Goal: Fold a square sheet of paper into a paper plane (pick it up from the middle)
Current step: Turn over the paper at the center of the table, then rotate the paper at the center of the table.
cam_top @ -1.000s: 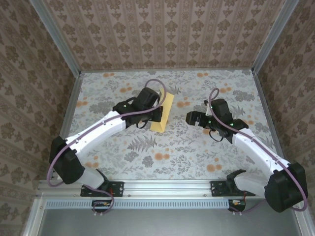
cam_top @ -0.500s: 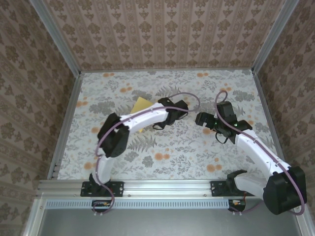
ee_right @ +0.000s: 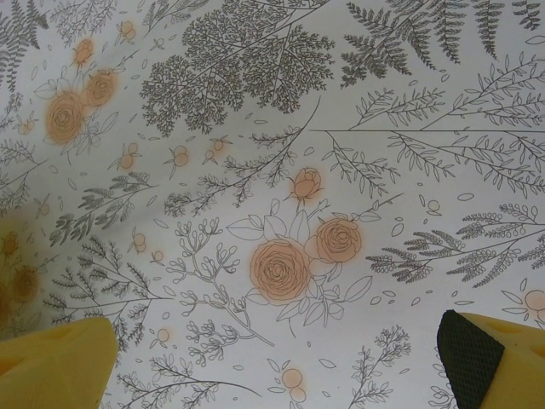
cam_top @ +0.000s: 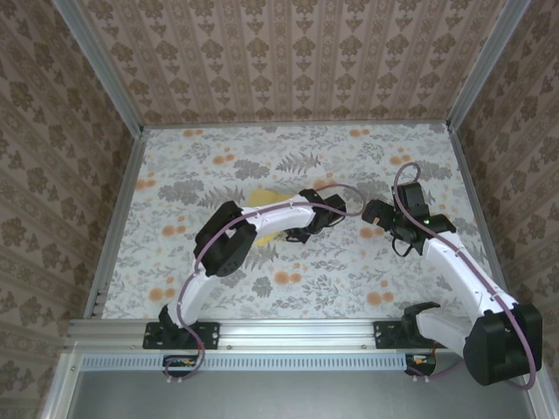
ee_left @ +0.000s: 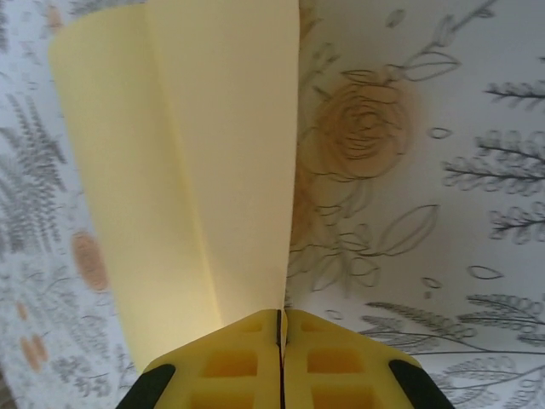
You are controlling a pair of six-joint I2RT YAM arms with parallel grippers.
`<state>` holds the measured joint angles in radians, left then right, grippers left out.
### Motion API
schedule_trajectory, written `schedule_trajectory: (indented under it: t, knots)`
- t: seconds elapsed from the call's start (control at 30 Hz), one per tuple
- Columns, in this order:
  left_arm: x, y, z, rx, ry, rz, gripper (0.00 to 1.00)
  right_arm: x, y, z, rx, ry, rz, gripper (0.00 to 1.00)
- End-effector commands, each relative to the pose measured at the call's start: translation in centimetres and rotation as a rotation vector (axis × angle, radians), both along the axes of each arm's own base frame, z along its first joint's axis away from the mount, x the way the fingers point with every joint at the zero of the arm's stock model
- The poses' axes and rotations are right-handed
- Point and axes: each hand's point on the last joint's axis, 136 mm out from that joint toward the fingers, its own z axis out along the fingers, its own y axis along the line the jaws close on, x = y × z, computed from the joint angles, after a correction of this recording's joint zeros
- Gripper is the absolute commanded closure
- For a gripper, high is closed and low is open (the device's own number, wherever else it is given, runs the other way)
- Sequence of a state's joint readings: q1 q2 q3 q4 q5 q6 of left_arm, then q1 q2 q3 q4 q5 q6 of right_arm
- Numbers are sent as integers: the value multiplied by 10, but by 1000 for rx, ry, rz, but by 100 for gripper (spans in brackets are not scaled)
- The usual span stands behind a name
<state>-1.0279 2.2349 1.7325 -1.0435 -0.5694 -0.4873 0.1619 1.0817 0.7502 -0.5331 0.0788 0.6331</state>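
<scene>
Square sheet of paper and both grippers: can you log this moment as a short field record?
paper: square sheet of paper, pale yellow, folded over, one crease line showing
left arm: left gripper shut, pinching the sheet's edge between its fingers
right arm: right gripper open, holding nothing
under right arm: bare floral table

A robot test cell: damask-papered walls (cam_top: 288, 61) enclose a floral-print worktop (cam_top: 349, 279), aluminium framing (cam_top: 288, 333) at 6 o'clock carrying two bolted arm bases (cam_top: 179, 334).
</scene>
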Motion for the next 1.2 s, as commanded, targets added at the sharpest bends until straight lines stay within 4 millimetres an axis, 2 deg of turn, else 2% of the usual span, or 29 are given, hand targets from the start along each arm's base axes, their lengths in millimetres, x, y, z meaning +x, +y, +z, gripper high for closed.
schedule_trajectory:
  t: [0.0, 0.3, 0.47, 0.53, 0.63, 0.77, 0.87, 0.97, 1.03, 1.17]
  knots:
    - [-10, -12, -13, -56, 62, -18, 87, -7, -6, -5, -16, 36, -26, 0]
    - [-17, -26, 11, -207, 77, -18, 59, -1, 0, -2, 3, 52, 5, 0]
    - [-28, -39, 52, -386, 90, -29, 41, 3, 8, 3, 20, 64, 54, 0]
    - [-32, -44, 74, -493, 87, -36, 33, 7, 16, 4, 47, 66, 93, 0]
    - [-35, -41, 96, -660, 104, -13, 28, 13, 34, 3, 118, 77, 164, 0]
    - [-30, -14, 115, -861, 114, 71, 20, 27, 63, 6, 230, 61, 241, 3]
    - [-21, 22, 123, -939, 57, 156, 10, 35, 86, 12, 272, 46, 289, 7]
    - [-13, 72, 120, -974, -5, 289, 2, 39, 122, 21, 297, 31, 367, 10]
    - [-10, 104, 113, -989, -37, 378, 0, 40, 148, 23, 301, 36, 415, 12]
    - [-8, 159, 98, -1047, -65, 547, 0, 39, 210, 11, 308, 89, 521, 22]
